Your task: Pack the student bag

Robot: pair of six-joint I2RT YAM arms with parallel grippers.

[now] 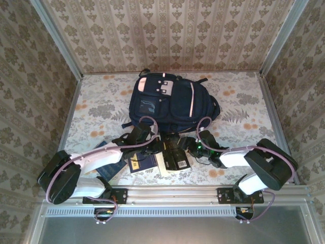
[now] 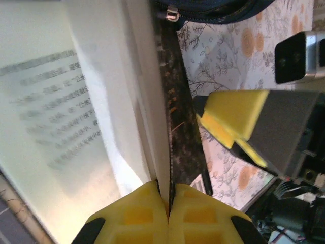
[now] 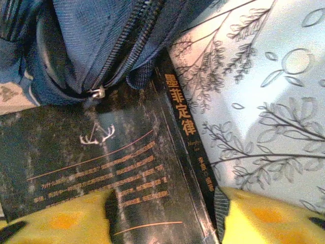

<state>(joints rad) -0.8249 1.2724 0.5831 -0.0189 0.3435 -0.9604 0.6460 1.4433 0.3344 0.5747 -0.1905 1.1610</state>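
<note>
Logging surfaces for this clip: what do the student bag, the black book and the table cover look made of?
Student bag: woven navy fabric, matte; the weave and a toothed zip show. Black book: paper pages, card cover, likely glossy from its sheen. Table cover: smooth floral-printed sheet; cloth or vinyl, I cannot tell.

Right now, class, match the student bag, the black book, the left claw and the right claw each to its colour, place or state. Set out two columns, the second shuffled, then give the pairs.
Column one:
1 student bag
2 black book
3 left claw
4 right claw

Column two:
A open, fingers apart either side of the book
B navy blue with pale pink stripes
C shut on the book's cover edge
D lies against the bag's zipper, Chinese title on its spine

Pairs: 1-B; 2-D; 3-C; 4-A
</note>
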